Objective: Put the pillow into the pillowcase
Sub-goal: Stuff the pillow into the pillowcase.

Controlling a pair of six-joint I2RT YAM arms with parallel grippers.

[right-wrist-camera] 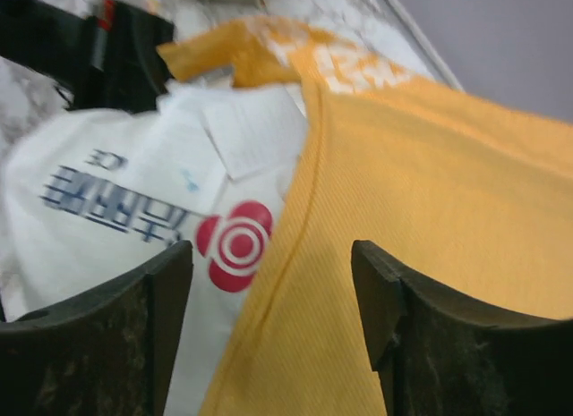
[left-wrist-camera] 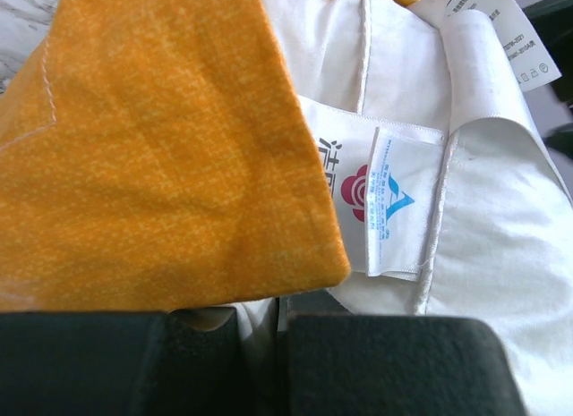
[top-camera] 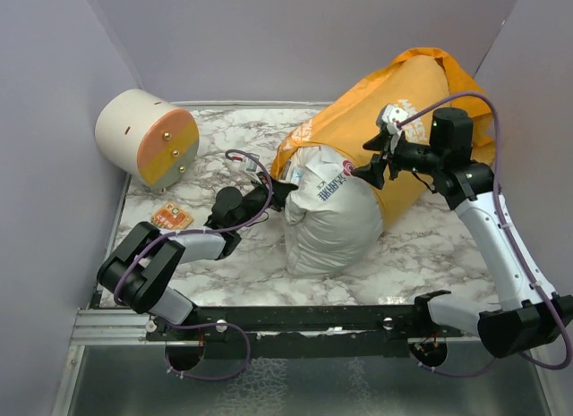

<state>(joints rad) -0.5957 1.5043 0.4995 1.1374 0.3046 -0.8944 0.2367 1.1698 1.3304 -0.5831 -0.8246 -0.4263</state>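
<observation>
Plump white pillow (top-camera: 331, 224), smooth printed fabric, half inside thin orange pillowcase (top-camera: 403, 103). Right gripper (right-wrist-camera: 269, 250) spread wide above the pillow; left gripper (top-camera: 282, 192) against the pillow's left side, grip unclear.

The left arm (top-camera: 179, 250) lies low at the lower left of the frame, bent at the elbow, and reaches right toward the middle. The left gripper (top-camera: 279, 192) has its two fingers almost together, pinching white cloth of the pillow (top-camera: 327, 224). The right arm (top-camera: 492, 228) climbs from the lower right, bends at the top and points left. The right gripper (top-camera: 365, 173) has its fingers spread wide apart, holding nothing.
</observation>
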